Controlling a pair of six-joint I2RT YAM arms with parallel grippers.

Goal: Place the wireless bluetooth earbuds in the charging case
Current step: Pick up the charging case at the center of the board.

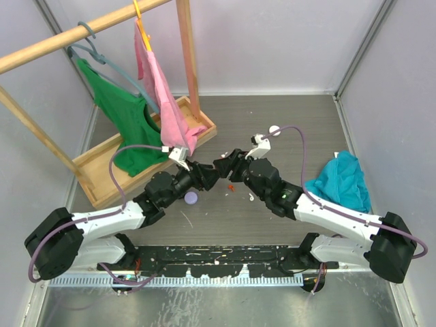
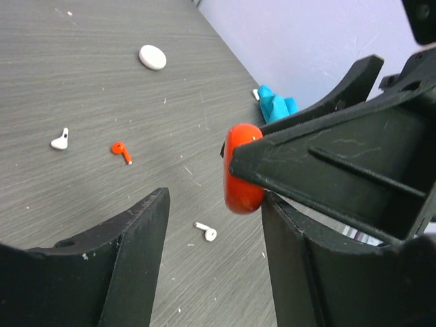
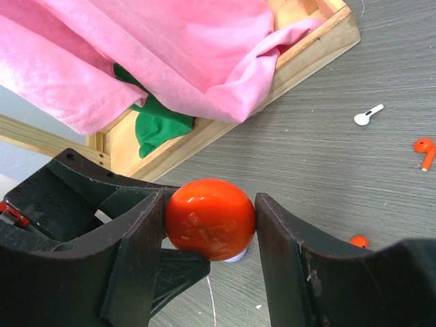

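Observation:
My right gripper is shut on a glossy red round case, held above the table. The same case shows in the left wrist view, pinched between the right gripper's fingers. My left gripper is open, its jaws wide apart, and its right finger sits just beside the case. Earbuds lie loose on the table: a white one, a red one and another white one. The right wrist view shows a white earbud and a red earbud.
A white round case lies at the back and a lilac round case under the left arm. A wooden rack base with green and pink garments stands at the left. A teal cloth lies at the right.

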